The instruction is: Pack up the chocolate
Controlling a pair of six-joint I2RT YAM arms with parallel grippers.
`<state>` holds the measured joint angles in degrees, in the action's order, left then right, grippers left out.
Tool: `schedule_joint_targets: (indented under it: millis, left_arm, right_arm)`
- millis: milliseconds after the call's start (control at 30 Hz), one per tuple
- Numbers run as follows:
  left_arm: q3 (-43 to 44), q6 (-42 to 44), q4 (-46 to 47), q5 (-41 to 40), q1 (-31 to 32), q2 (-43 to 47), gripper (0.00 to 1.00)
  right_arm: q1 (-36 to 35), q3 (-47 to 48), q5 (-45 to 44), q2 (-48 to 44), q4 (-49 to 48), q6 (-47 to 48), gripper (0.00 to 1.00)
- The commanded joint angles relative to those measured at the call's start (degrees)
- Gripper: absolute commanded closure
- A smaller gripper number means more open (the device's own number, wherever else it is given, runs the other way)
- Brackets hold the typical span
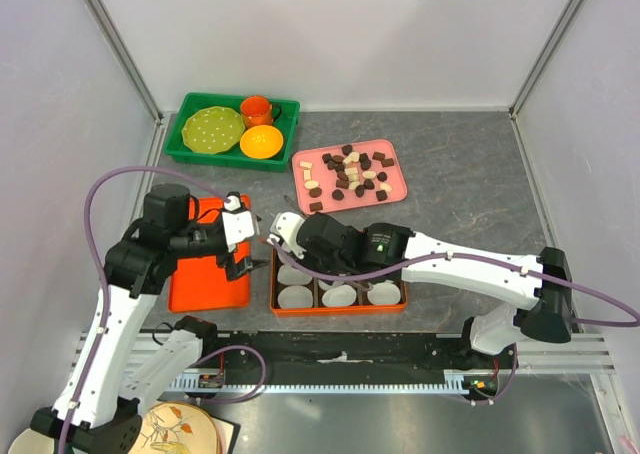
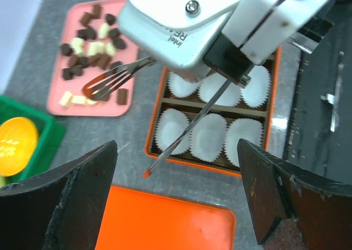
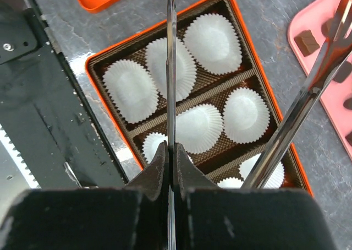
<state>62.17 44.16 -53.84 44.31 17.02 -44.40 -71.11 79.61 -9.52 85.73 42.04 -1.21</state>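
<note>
The chocolate (image 1: pixel 350 171), several dark, reddish-brown and cream pieces, lies on a pink tray (image 1: pixel 392 187) at the back; it also shows in the left wrist view (image 2: pixel 91 41). An orange box (image 1: pixel 277 299) holds white paper cups (image 1: pixel 338 295), all without chocolate. My right gripper (image 1: pixel 284 241) hovers over the box's left end, shut on one arm of metal tongs (image 3: pixel 171 68); the other arm (image 3: pixel 305 98) splays toward the tray. The tongs are spread and hold nothing (image 2: pixel 110 82). My left gripper (image 1: pixel 240 236) is open and empty between the box and an orange lid (image 1: pixel 205 264).
A green bin (image 1: pixel 190 144) with a green plate, orange bowl and orange cup stands at the back left. The black rail (image 1: pixel 340 359) runs along the near edge. The two grippers sit close together by the box's left end.
</note>
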Motion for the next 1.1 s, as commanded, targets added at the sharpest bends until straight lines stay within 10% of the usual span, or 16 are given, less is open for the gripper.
schedule_joint_targets:
  millis: [0, 300, 567, 1067]
  left_arm:
    - [0.5, 9.0, -5.9, 6.0, 0.3, -2.8, 0.07]
    - [-1.9, 18.1, -8.6, 4.5, 0.4, -3.1, 0.14]
    - [-0.6, 22.6, -11.5, 4.0, 1.0, -5.1, 0.62]
    - [3.0, 29.3, -26.4, 4.2, 2.9, -8.6, 0.87]
  right_arm:
    - [-1.0, 3.3, 0.4, -0.2, 0.1, 2.3, 1.0]
    - [-1.0, 0.8, 4.9, -2.8, -0.4, 2.5, 1.0]
    - [-1.0, 0.9, 9.3, -4.1, -0.6, 2.4, 1.0]
    - [-1.0, 1.3, 10.5, -5.1, -1.0, 3.8, 1.0]
